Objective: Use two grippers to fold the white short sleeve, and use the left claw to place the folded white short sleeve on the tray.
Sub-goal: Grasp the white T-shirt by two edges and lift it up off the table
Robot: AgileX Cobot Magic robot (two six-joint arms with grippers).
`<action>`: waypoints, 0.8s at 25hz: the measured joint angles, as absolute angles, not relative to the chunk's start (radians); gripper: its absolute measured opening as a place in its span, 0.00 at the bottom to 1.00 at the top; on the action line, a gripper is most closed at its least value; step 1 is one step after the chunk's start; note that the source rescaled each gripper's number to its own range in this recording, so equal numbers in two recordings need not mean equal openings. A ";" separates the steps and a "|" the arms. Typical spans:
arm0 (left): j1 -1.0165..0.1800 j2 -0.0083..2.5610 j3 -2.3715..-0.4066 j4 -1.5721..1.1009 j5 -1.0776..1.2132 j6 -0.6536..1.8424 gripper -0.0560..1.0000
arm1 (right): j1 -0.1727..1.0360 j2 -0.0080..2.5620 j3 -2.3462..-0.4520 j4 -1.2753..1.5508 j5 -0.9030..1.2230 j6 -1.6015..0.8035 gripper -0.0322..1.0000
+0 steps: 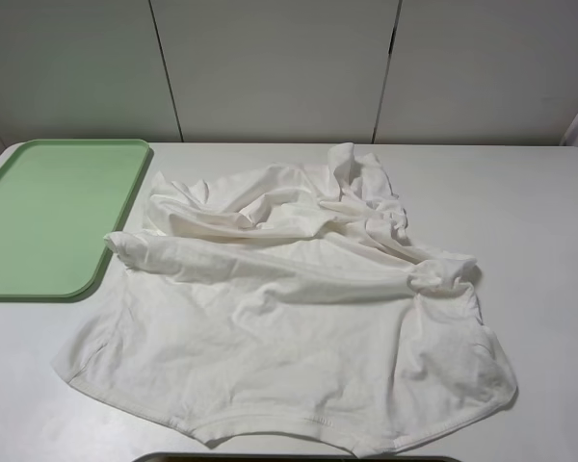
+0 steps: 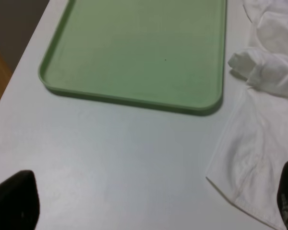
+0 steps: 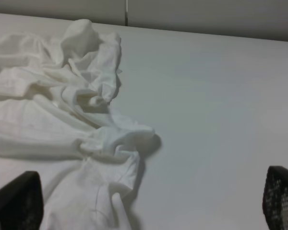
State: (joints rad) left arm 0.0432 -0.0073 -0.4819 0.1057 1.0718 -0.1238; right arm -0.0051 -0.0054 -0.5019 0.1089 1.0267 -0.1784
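The white short sleeve [image 1: 289, 318] lies crumpled on the white table, its collar toward the front edge and its lower part bunched. It also shows in the left wrist view [image 2: 259, 143] and the right wrist view [image 3: 62, 120]. The pale green tray [image 1: 53, 217] lies empty at the back left and also shows in the left wrist view [image 2: 139, 52]. Neither arm appears in the exterior high view. The left gripper [image 2: 149, 203] is open, above bare table between tray and shirt corner. The right gripper [image 3: 144, 201] is open, above the shirt's right edge. Neither holds anything.
The white table [image 1: 539, 212] has bare surface right of the shirt. A dark edge [image 1: 299, 458] shows at the front of the exterior high view. White wall panels [image 1: 279, 67] stand behind the table. The table's left edge runs beside the tray [image 2: 19, 72].
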 joint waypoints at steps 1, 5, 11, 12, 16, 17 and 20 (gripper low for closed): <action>0.043 -0.007 -0.482 0.106 1.072 -0.124 1.00 | -0.005 -0.005 -0.502 0.109 1.027 -0.178 1.00; 0.043 -0.007 -0.482 0.106 1.072 -0.124 1.00 | -0.005 -0.005 -0.502 0.109 1.027 -0.178 1.00; 0.043 -0.007 -0.482 0.106 1.072 -0.124 1.00 | -0.005 -0.005 -0.502 0.109 1.027 -0.178 1.00; 0.043 -0.007 -0.482 0.106 1.072 -0.124 1.00 | -0.005 -0.005 -0.502 0.109 1.027 -0.178 1.00; 0.043 -0.007 -0.482 0.106 1.072 -0.124 1.00 | -0.005 -0.005 -0.502 0.109 1.027 -0.178 1.00; 0.043 -0.007 -0.482 0.106 1.072 -0.124 1.00 | -0.005 -0.005 -0.502 0.109 1.027 -0.178 1.00; 0.043 -0.007 -0.482 0.106 1.072 -0.124 1.00 | -0.005 -0.005 -0.502 0.109 1.027 -0.178 1.00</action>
State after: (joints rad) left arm 0.0432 -0.0073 -0.4819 0.1057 1.0718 -0.1238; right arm -0.0051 -0.0054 -0.5019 0.1089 1.0267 -0.1784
